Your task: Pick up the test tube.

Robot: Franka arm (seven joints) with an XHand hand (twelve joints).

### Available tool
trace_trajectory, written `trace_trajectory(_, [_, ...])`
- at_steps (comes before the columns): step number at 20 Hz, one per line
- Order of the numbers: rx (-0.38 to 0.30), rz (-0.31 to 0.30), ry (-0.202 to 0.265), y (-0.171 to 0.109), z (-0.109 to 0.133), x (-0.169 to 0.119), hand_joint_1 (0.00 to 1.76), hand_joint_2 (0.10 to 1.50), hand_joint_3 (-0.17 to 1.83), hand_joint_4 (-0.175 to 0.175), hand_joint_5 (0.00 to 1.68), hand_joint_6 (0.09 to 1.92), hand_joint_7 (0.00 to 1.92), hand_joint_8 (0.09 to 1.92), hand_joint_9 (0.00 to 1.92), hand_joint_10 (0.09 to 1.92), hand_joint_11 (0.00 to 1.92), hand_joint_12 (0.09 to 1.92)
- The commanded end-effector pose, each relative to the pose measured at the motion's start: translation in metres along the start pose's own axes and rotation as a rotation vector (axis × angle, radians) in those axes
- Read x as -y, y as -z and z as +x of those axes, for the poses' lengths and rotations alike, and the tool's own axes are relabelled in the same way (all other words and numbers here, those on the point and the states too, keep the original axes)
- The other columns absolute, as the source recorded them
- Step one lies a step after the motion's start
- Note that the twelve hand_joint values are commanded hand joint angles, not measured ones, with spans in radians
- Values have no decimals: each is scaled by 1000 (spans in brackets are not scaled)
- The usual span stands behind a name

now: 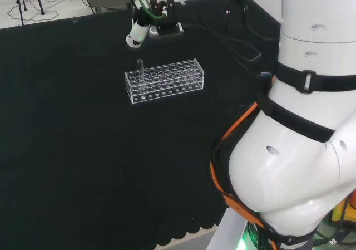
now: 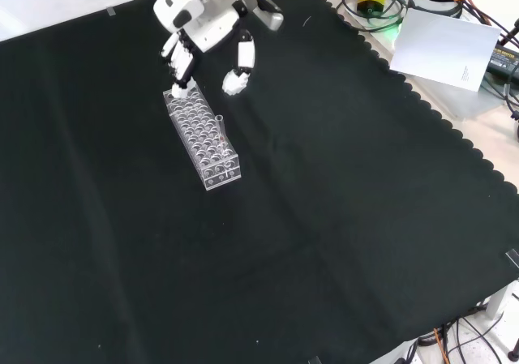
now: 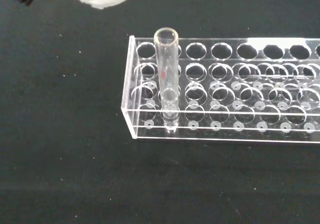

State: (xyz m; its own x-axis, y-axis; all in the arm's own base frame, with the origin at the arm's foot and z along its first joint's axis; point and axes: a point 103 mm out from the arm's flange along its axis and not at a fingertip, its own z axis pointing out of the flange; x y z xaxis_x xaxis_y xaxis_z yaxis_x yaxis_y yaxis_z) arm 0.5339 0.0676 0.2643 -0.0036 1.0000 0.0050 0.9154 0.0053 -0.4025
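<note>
A clear rectangular plastic rack [image 3: 220,99] holds one clear glass test tube [image 3: 166,74], upright, apparently empty, in the second hole from one end. The hand [image 2: 203,32] hovers beside the rack, fingers relaxed, holding nothing.

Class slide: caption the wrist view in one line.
Clear test tube standing upright in the second hole from the end of the clear rack on black cloth.

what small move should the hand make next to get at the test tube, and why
Probably bring the hand along the rack toward the test tube and lower it. In the front view its relaxed fingers hang over the rack's far end, while the tube stands upright near the other end, untouched. It holds nothing yet, so closing the fingers now would miss.
</note>
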Motion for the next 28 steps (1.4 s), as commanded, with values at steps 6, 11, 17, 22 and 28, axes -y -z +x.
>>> trace_trajectory(6, [49,84,-3,-36,2,-14,841,677,748,-107,406,510,629,742,556,779,266,1459])
trace_trajectory(11, [47,109,-5,-48,1,-10,844,675,749,-107,391,552,631,745,557,780,267,1459])
trace_trajectory(17, [42,130,-2,-60,3,-6,847,673,749,-106,390,562,638,748,558,781,267,1459])
trace_trajectory(22, [41,143,2,-69,8,-6,849,671,750,-105,400,574,661,755,563,782,267,1460])
trace_trajectory(28, [43,151,-7,-75,11,-10,862,665,750,-101,419,635,725,738,590,771,278,1454])
